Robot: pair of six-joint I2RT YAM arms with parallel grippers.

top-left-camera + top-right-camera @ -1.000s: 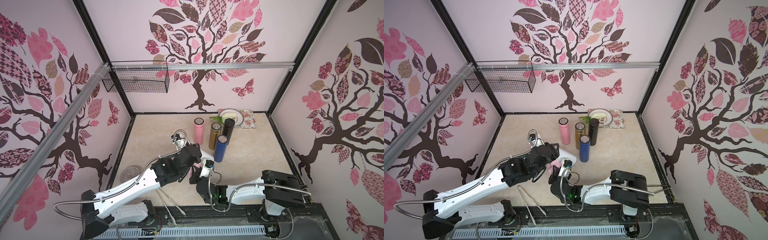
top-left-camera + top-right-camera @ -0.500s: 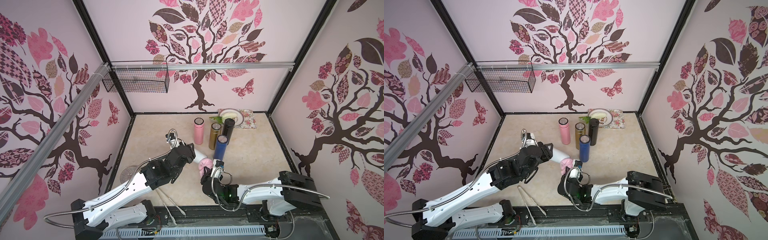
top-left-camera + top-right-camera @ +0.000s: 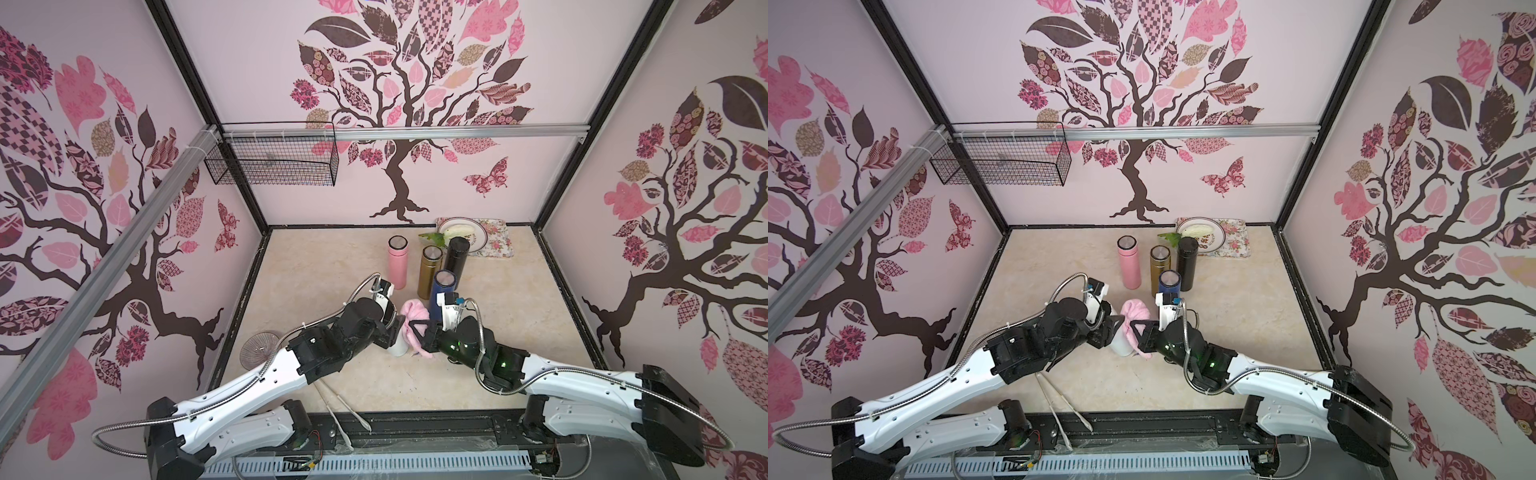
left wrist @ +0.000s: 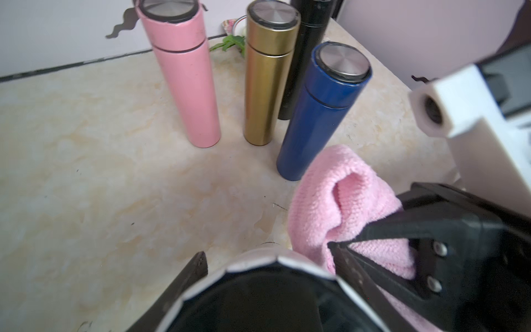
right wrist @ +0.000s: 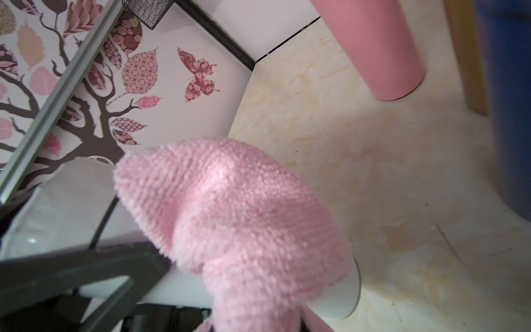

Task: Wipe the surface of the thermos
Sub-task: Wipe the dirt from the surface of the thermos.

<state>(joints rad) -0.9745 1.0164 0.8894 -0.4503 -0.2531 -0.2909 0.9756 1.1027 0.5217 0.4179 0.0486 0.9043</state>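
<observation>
Top views: grips the white thermos (image 3: 397, 348) with the left gripper (image 3: 395, 332), closed around it, at the front middle of the table (image 3: 316, 266), and presses the cloth (image 3: 412, 311), pinched in the closed right gripper (image 3: 415, 334), against its side. Left wrist: looks down on the white thermos between black fingers (image 4: 189, 270), cloth touching its rim, with the pink thermos (image 4: 184, 77), gold thermos (image 4: 267, 80), black thermos (image 4: 306, 43) and blue thermos (image 4: 319, 115) upright beyond. Right wrist: shows the cloth draped over the white thermos, pink thermos behind.
</observation>
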